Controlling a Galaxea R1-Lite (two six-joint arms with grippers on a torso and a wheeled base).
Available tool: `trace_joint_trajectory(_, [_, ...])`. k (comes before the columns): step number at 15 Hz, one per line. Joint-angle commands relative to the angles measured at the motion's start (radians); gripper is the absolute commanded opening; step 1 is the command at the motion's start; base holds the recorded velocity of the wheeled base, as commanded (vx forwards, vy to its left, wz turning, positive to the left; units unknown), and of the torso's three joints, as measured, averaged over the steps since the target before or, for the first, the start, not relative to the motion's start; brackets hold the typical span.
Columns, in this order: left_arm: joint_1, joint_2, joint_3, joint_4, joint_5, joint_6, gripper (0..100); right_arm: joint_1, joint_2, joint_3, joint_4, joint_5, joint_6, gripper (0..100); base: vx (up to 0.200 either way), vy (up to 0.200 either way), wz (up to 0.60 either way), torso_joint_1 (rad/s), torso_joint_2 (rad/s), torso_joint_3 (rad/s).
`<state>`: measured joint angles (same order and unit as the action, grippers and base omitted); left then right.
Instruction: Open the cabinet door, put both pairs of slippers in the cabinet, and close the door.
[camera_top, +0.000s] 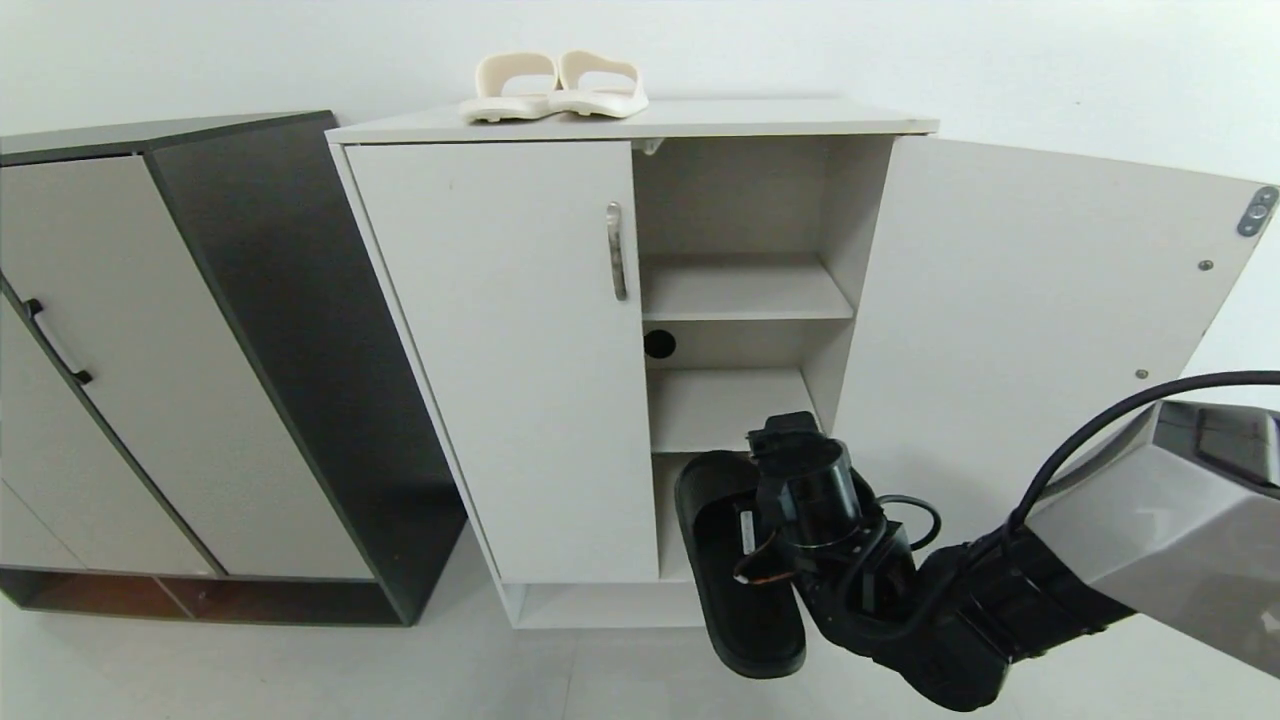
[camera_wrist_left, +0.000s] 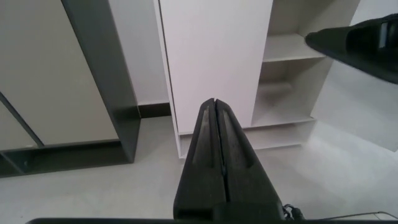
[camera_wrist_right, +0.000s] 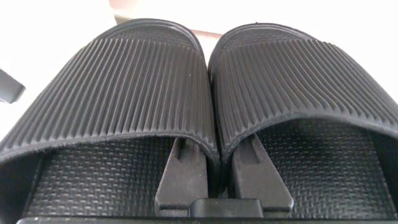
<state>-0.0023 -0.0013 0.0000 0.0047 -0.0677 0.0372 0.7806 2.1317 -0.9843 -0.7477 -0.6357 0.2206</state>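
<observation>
Pinching black slippers (camera_wrist_right: 124, 81) by touching straps in right gripper (camera_wrist_right: 217, 155) — likely light, floppy rubber; holding left gripper (camera_wrist_left: 214, 111) closed, empty.

Matt rubbery plastic on the black slippers (camera_wrist_right: 124, 87), ribbed across the straps, finely checked on the footbeds. Smooth, matt foam look to the cream slippers (camera_top: 555, 88). Matt white laminate on the cabinet (camera_top: 500, 350); brushed metal door handle (camera_top: 616, 250).
</observation>
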Motion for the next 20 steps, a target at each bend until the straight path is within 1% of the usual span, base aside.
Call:
trace_joint_trajectory(1, [0.001, 0.003, 0.0, 0.0, 0.0, 0.001, 0, -0.009, 0.053, -0.044, 0.004, -0.001, 0.031, 0, 0.0, 0.0, 0.0, 0.002, 0.0, -0.139])
trace_joint_trajectory(3, [0.001, 0.003, 0.0, 0.0, 0.0, 0.0, 0, -0.017, 0.083, -0.068, 0.004, -0.001, 0.055, 0, 0.0, 0.0, 0.0, 0.005, 0.0, -0.171])
trace_joint_trajectory(11, [0.001, 0.003, 0.0, 0.0, 0.0, 0.0, 0, -0.032, 0.145, -0.1, -0.01, -0.002, 0.078, 0, 0.0, 0.0, 0.0, 0.001, 0.0, -0.193])
trace_joint_trajectory(14, [0.001, 0.003, 0.0, 0.0, 0.0, 0.0, 0, -0.034, 0.159, -0.1, -0.098, -0.015, 0.065, 0, 0.0, 0.0, 0.0, 0.005, 0.0, -0.189])
trace_joint_trajectory(17, [0.001, 0.003, 0.0, 0.0, 0.0, 0.0, 0, -0.032, 0.155, -0.076, -0.303, -0.053, -0.032, 0, 0.0, 0.0, 0.0, -0.001, 0.0, -0.035])
trace_joint_trajectory(18, [0.001, 0.003, 0.0, 0.0, 0.0, 0.0, 0, -0.032, 0.155, -0.074, -0.358, -0.061, -0.046, 0, 0.0, 0.0, 0.0, 0.0, 0.0, 0.0])
trace_joint_trajectory(20, [0.001, 0.003, 0.0, 0.0, 0.0, 0.0, 0, -0.034, 0.154, -0.076, -0.404, -0.064, -0.052, 0, 0.0, 0.0, 0.0, 0.0, 0.0, 0.0])
